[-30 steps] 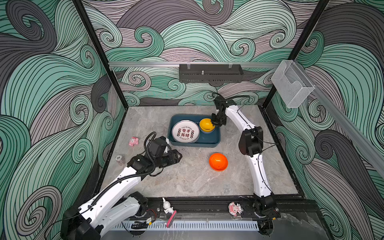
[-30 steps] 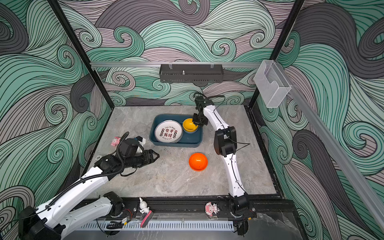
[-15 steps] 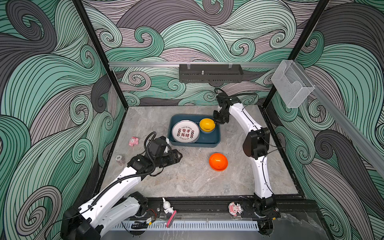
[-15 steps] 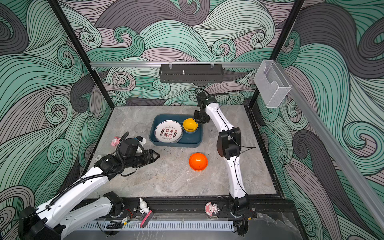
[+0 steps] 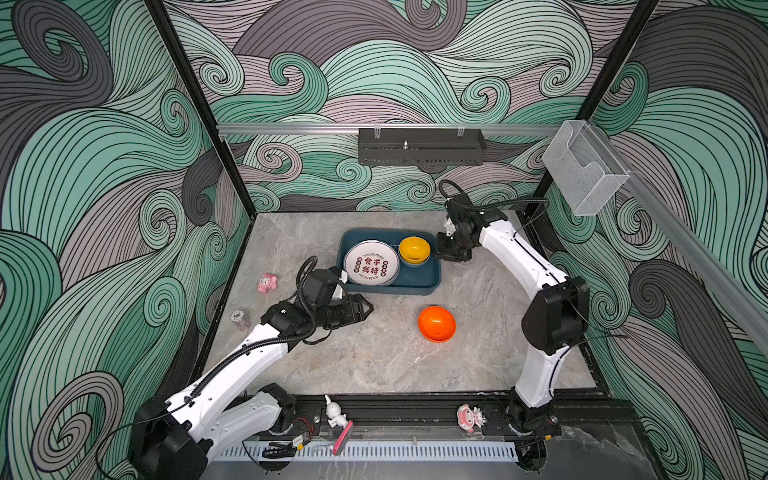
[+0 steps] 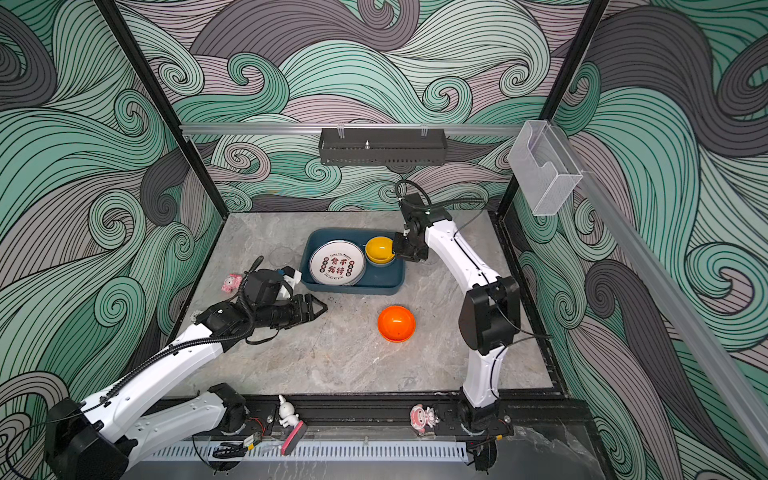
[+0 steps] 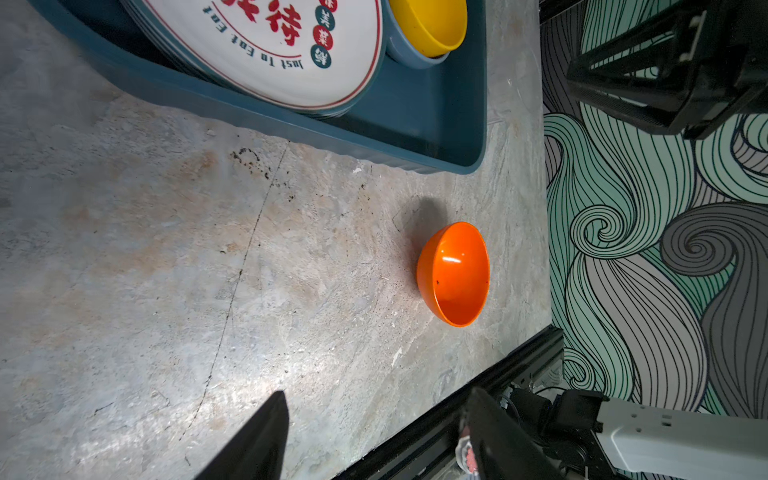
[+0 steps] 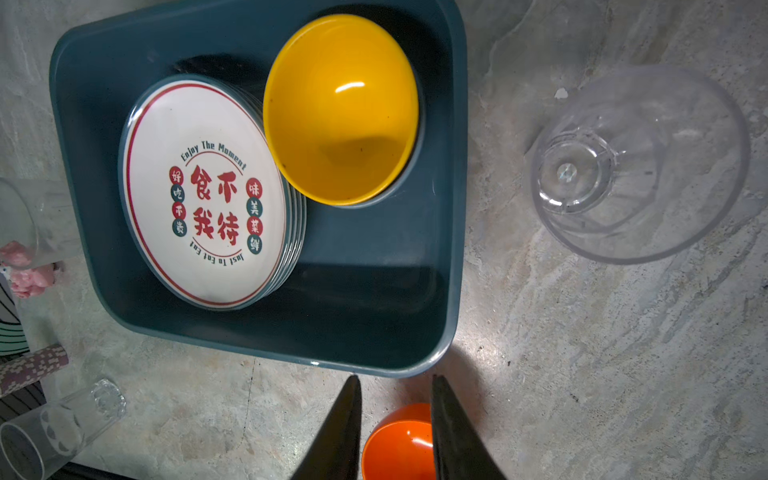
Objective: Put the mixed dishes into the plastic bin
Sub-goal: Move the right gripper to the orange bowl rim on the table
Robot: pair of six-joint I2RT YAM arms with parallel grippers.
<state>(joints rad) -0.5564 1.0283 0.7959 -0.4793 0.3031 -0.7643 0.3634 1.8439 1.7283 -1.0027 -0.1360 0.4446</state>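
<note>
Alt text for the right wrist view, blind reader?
A teal plastic bin on grey marble holds a stack of printed white plates and a yellow bowl. Outside it stand a clear glass and, past the open right gripper, an orange bowl.

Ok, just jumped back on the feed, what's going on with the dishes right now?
The plastic bin holds a stack of printed plates and a yellow bowl nested in a blue bowl. The orange bowl sits on the table outside the bin, and so do clear glass tumblers. The right hand is open and empty beside the bin's rim; the left hand is open too, above bare table, pointing toward the orange bowl.
</note>
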